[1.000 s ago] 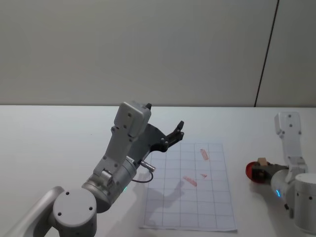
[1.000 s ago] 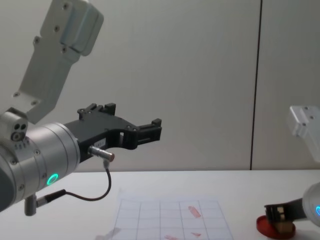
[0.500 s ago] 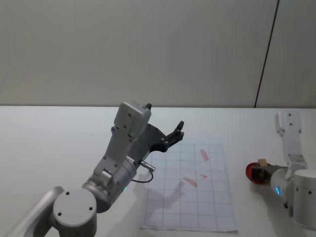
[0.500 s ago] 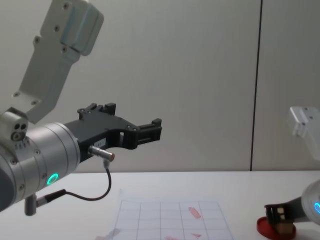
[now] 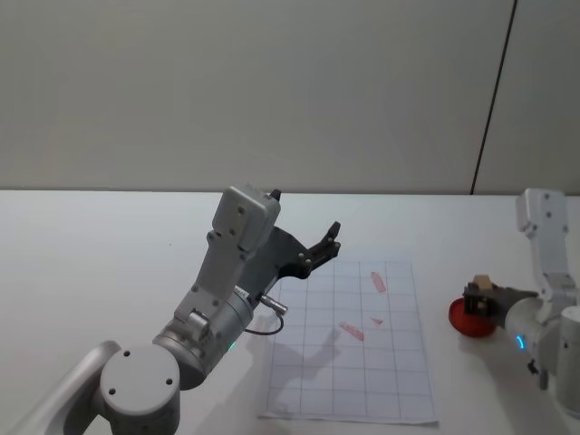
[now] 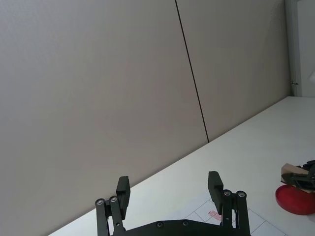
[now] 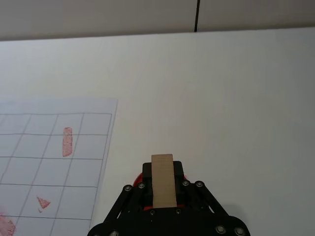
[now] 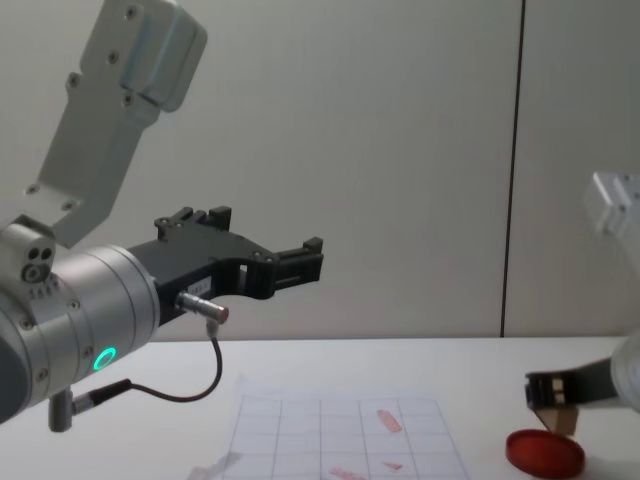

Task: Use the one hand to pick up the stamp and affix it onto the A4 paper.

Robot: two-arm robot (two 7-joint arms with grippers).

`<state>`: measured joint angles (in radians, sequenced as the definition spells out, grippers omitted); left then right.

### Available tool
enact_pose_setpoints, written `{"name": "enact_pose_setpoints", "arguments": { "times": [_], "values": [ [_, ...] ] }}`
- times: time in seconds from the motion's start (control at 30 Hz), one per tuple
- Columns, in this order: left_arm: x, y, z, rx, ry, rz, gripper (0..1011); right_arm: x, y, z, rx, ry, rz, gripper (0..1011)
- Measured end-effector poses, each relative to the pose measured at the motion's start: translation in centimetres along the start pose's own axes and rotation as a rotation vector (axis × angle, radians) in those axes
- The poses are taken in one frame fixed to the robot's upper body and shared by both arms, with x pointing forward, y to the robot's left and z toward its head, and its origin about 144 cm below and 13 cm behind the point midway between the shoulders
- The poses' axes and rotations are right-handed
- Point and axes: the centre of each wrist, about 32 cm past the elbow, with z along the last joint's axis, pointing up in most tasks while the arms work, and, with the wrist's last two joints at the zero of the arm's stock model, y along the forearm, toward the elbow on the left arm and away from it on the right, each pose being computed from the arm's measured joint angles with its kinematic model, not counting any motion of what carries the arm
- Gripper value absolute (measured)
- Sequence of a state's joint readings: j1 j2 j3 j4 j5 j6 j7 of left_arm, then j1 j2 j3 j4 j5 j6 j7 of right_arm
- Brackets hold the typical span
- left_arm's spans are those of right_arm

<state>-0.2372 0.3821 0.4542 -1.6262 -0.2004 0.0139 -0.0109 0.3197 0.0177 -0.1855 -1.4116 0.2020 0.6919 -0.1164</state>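
Stamp [image 5: 483, 283] pinched in right gripper [image 5: 480, 301] above red ink pad [image 5: 467, 321], beside A4 paper's [image 5: 349, 362] right edge; left gripper [image 5: 324, 243] hangs near paper's far-left corner. Left wrist: I see its fingers [image 6: 123, 191] spread. Right wrist: open table [image 7: 221, 98] beyond stamp. Chest: stamp clear of pad.

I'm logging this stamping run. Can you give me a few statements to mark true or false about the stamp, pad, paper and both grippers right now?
1. The right gripper is shut on the stamp. True.
2. The stamp sits on the ink pad. False: it hangs just above the pad, apart from it.
3. The A4 paper is unmarked. False: it bears red marks.
4. The left gripper is open, up in the air. True.
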Motion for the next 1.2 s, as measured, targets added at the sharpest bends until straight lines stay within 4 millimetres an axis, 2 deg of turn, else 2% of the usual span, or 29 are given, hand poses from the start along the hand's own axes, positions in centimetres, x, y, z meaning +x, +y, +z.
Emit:
{"name": "enact_pose_setpoints", "arguments": {
  "times": [0.33, 0.6, 1.2],
  "values": [
    [0.0, 0.0, 0.0, 0.000, 0.000, 0.000, 1002, 0.7, -1.2, 0.1, 0.116, -0.053, 0.086, 220],
    [0.0, 0.0, 0.0, 0.000, 0.000, 0.000, 1002, 0.8, -1.3, 0.0, 0.177, -0.121, 0.165, 220],
    [0.0, 0.0, 0.0, 0.000, 0.000, 0.000, 1002, -1.3, 1.3, 1.1, 0.185, -0.187, 0.221, 220]
  ]
}}
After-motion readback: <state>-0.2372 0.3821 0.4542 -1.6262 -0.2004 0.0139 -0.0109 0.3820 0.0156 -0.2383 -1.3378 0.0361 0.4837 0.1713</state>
